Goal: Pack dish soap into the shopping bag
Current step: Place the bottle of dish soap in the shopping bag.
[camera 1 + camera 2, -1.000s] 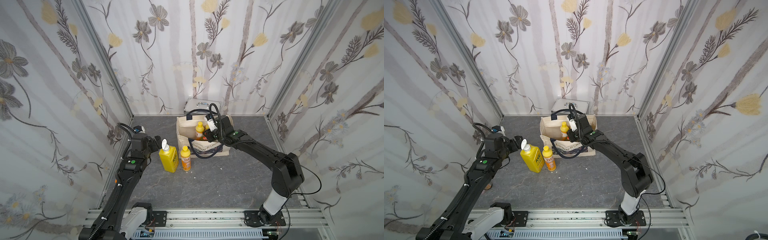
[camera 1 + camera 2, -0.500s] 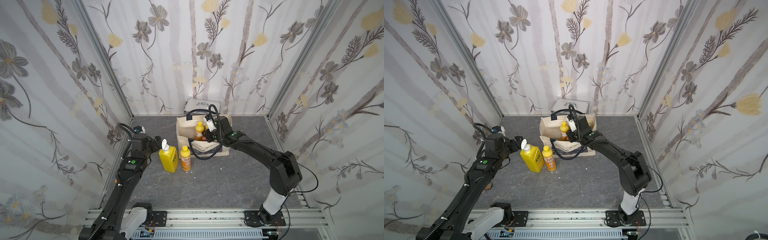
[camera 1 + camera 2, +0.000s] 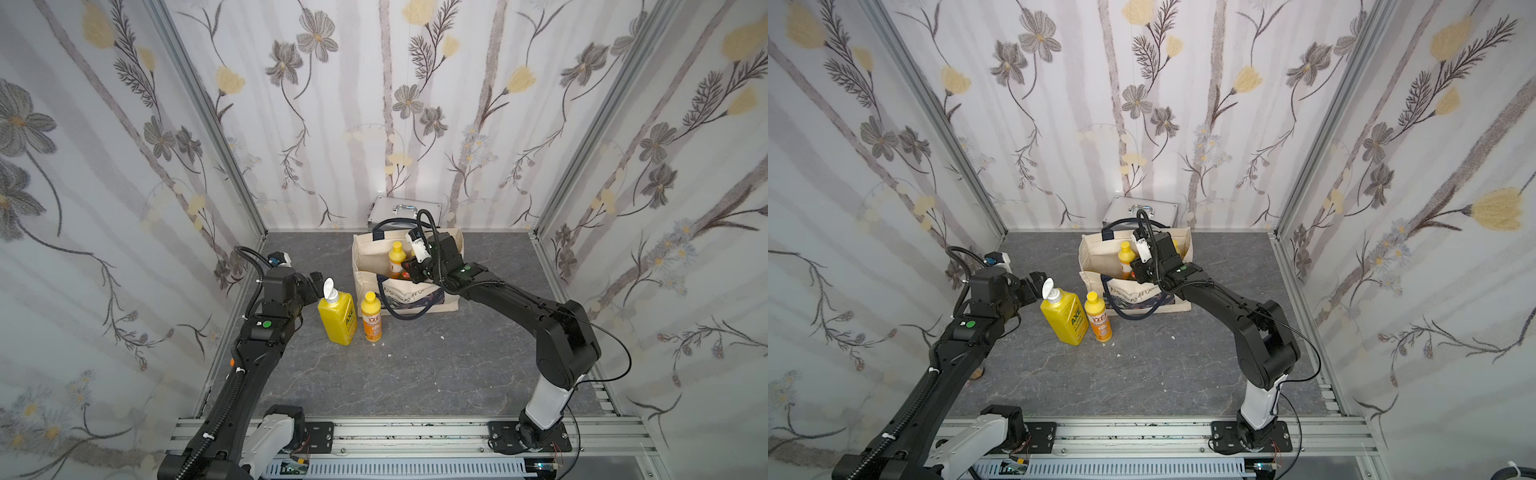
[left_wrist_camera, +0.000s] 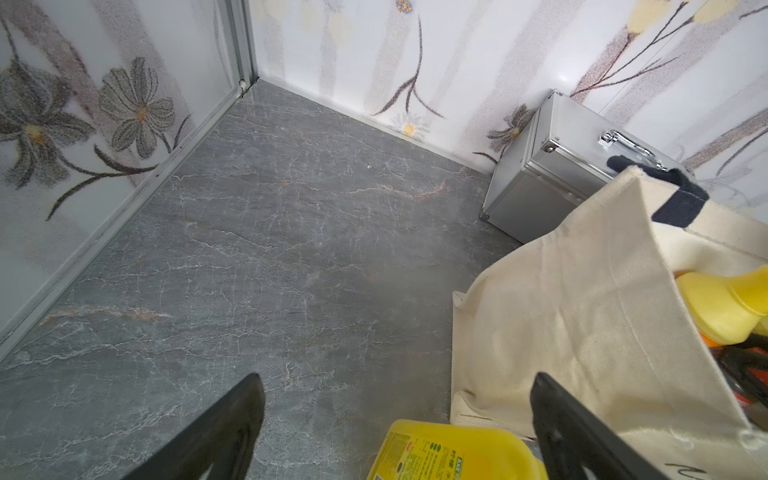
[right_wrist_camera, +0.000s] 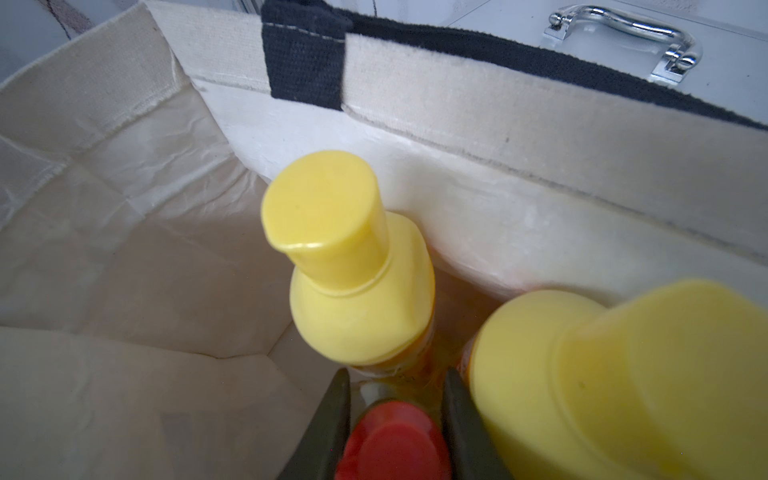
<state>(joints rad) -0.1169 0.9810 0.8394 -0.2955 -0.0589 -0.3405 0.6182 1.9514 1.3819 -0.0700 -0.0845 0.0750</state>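
**DESK:** What is the right pincer doing here?

**PHOTOGRAPHER:** It is closed around the cap of the red-capped bottle, low inside the shopping bag. Its fingers sit just beside a yellow-capped orange bottle standing at the back wall. A second yellow cap crowds in from the other side (blurred, very close to the lens).

**DESK:** So where is the trouble?

**PHOTOGRAPHER:** Crowding. If the grip lets go before the bottle has flat footing, it would likely lean on its neighbours or knock them over. On the way out, the arm must clear the soft canvas rim and the navy handle sewn to it. A snag there could drag or tip the bag, which stands free on the worktop just in front of the silver case.

**DESK:** And the left side?

**PHOTOGRAPHER:** The left pincer is spread wide and holds nothing. It is just beside the big yellow pump bottle. That bottle stands right next to a slim orange bottle, and both are outside the bag, near its front corner. Whether the two touch I cannot tell. A careless close or an off-centre approach could shove the pump bottle into the slim one and send it over. I also can't tell whether the bag has room left for the big bottle.
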